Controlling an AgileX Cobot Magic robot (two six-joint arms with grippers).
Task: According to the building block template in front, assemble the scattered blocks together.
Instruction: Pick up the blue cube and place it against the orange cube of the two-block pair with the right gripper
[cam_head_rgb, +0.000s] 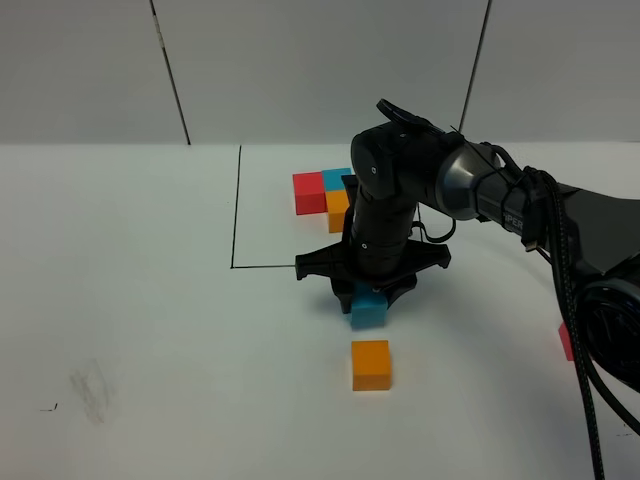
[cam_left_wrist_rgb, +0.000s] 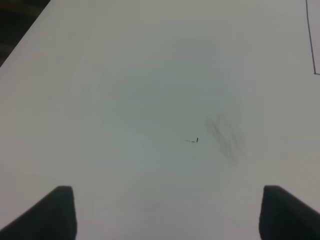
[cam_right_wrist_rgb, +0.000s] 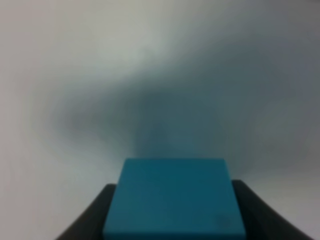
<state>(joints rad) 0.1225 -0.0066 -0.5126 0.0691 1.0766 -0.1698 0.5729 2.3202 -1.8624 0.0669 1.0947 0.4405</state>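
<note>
Pinching the blue block (cam_head_rgb: 368, 313) btw its dark fingers (cam_right_wrist_rgb: 92, 220), the right end effector (cam_head_rgb: 368, 300) is pointing straight down at the desk (cam_head_rgb: 150, 300). Can't tell whether the block is resting on the desk or hanging just above it. The orange block (cam_head_rgb: 371, 364) is sitting just in front of the blue one, toward the camera, w/ a small gap btw them. The red block (cam_head_rgb: 566, 341) is peeking out at the far right, mostly hidden behind the arm's cables (cam_head_rgb: 575, 300). The template (cam_head_rgb: 312, 192) is lying further back inside the black outline (cam_head_rgb: 235, 210), partly covered by the arm. The left end effector (cam_left_wrist_rgb: 167, 215) is hanging w/ jaws spread wide over bare desk, near a grey smudge (cam_left_wrist_rgb: 227, 137), holding nothing.
</note>
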